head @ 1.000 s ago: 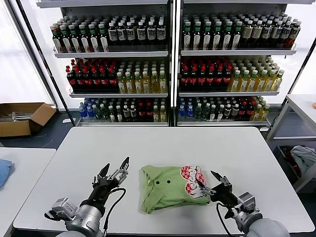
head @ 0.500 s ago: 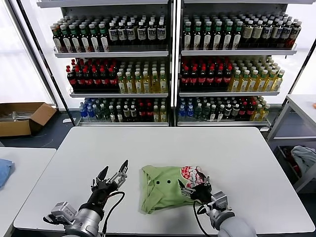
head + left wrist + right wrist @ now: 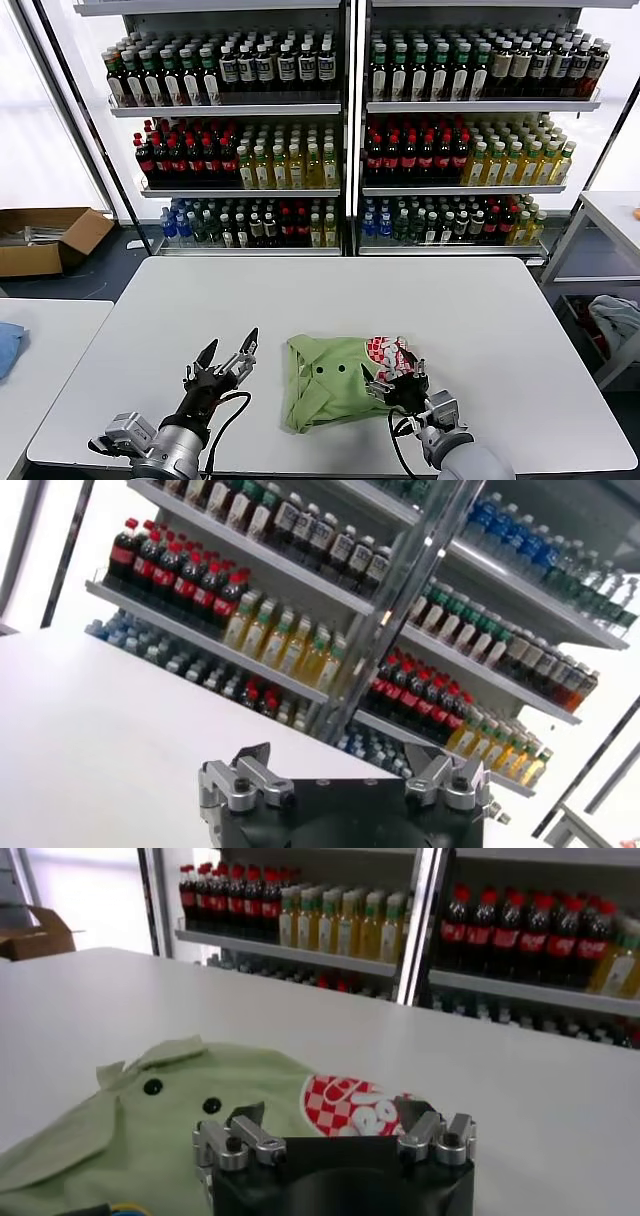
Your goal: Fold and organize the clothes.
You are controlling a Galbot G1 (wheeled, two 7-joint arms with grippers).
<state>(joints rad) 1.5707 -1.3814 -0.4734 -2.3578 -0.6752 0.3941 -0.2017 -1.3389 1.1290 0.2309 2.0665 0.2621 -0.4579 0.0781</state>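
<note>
White table (image 3: 300, 300) in front; behind it 2 shelving units (image 3: 345, 130) packed with bottles. Cardboard box (image 3: 45, 240) on dark floor left, bright window behind.

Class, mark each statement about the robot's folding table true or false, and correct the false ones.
1. The light green short-sleeved shirt lies folded on the white table. True.
2. The left gripper grips the shirt. False: it is open, apart from the shirt on bare table.
3. The right gripper is over the shirt's red-and-white graphic, open. True.
4. The shelves behind hold folded towels. False: rows of drink bottles.
</note>
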